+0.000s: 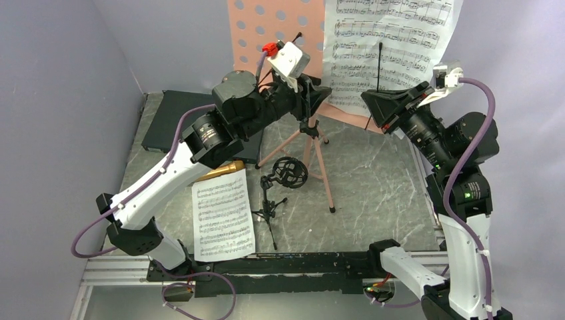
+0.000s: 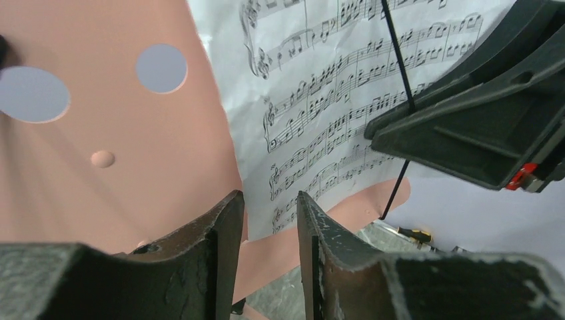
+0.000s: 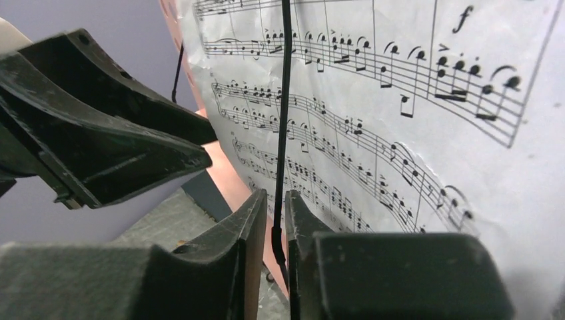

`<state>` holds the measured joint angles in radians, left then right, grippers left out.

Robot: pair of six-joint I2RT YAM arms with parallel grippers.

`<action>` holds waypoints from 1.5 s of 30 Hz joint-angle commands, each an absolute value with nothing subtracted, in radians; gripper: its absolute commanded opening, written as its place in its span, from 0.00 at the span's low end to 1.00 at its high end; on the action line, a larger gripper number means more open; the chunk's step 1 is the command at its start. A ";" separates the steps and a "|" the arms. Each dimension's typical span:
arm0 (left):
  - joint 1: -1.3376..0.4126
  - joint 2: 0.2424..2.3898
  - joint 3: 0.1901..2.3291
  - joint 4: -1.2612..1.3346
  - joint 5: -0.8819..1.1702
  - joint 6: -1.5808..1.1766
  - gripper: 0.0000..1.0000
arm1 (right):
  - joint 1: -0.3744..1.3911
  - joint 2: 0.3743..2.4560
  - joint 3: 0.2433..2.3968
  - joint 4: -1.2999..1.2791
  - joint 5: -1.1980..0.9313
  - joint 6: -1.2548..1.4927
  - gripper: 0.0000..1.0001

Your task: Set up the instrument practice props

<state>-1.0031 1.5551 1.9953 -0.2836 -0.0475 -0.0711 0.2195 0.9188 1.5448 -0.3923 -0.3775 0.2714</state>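
Note:
The pink perforated music stand (image 1: 266,27) stands on its tripod (image 1: 322,160) at the back. One sheet-music page (image 1: 393,47) leans on its right half, crossed by a thin black retaining wire (image 1: 380,67). My left gripper (image 1: 321,93) is open at the stand's lower ledge (image 2: 313,247), with nothing between its fingers (image 2: 223,233). My right gripper (image 3: 274,195) is slightly open around the wire (image 3: 284,100), with a small gap on each side. A second page (image 1: 223,217) lies flat on the table. The gold microphone (image 1: 223,171) shows partly from under my left arm. The black mic stand (image 1: 283,177) with a ring mount stands mid-table.
A flat black box (image 1: 170,123) lies at the back left, behind my left arm. Purple walls close in the left and back sides. The two grippers face each other closely in front of the stand. A black rail (image 1: 300,263) runs along the table's near edge.

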 commanded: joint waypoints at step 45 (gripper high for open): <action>-1.008 0.759 1.042 -0.790 -0.611 -0.787 0.93 | 0.221 0.579 1.341 -0.640 -0.423 0.332 0.56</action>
<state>-1.0031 0.8028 1.0988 -0.5915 -0.3908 -0.4877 0.2195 0.6018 1.3506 -0.6010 -0.4046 0.3138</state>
